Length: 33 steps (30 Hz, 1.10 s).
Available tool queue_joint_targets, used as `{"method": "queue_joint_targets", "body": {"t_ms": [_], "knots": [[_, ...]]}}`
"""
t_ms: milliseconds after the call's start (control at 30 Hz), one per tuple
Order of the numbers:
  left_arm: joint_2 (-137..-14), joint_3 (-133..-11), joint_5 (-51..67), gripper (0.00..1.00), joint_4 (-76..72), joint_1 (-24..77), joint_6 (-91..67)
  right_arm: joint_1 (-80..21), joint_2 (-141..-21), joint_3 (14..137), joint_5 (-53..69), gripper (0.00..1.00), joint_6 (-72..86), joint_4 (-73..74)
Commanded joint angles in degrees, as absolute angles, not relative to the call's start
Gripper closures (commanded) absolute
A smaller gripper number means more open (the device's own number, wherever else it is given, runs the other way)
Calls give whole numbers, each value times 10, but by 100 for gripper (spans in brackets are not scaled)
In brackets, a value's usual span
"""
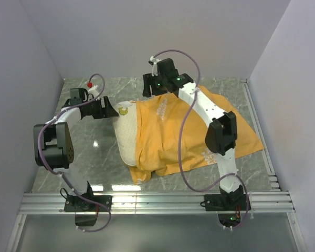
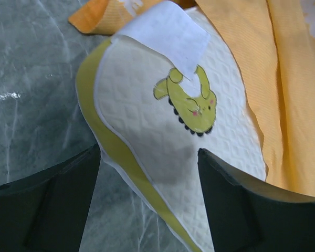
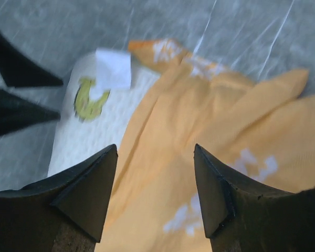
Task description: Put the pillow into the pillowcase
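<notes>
1. Left gripper [image 2: 148,157]: fingers spread wide, not pinching anything. The pillow [image 2: 163,157] corner sits right between them and runs out ahead, with its white tag [image 2: 163,34] and a little yellow cartoon patch [image 2: 191,102] further forward.
2. Right gripper [image 3: 155,149]: also spread, nothing held. The orange pillowcase [image 3: 215,157] fills the space under and ahead of it. The case's open edge passes roughly between its fingers, and the bare pillow end lies off to its left-finger side.
3. Where things are: the pillow is partly in already. In the overhead view a cream strip pokes out of the case mouth onto the table [image 1: 84,157], and the rest is covered in orange.
4. The bit that matters, imo: the case mouth lies just past the pillow corner on the left gripper's right-finger side. So the push goes that way, along the pillow's length into the case.
5. The left arm is nearer the exposed pillow and the right is nearer the hem, so I'd guess left shoves and right holds or lifts the fabric.
6. Can't tell from these shots whether the right fingers actually touch the cloth.
</notes>
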<state>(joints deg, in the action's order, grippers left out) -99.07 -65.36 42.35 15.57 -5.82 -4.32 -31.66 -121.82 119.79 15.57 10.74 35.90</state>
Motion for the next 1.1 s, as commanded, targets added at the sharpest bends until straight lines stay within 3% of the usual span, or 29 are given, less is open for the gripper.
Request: {"method": "queue_joint_targets", "body": {"t_ms": [0,367,567,800,867,900,1067], "knots": [[-1006,-671,412,20,79,-57,-98,-354,-1267,1279,41,33,126,301],[-1032,-643,389,12,22,-53,-143,-392,-1383,1302,-45,34,120,262],[-1051,-628,412,12,4,-49,-187,-397,-1400,1289,-68,40,126,259],[-1080,-614,414,18,-29,-27,-224,-402,-1397,1288,-110,76,123,262],[-1085,-612,419,24,-33,-23,-225,-402,-1389,1290,-103,87,120,263],[-1088,-612,423,27,-35,-19,-223,-400,-1384,1292,-94,100,118,264],[-1074,-576,587,68,-167,-4,-277,-408,-1323,1271,37,100,136,246]]}}
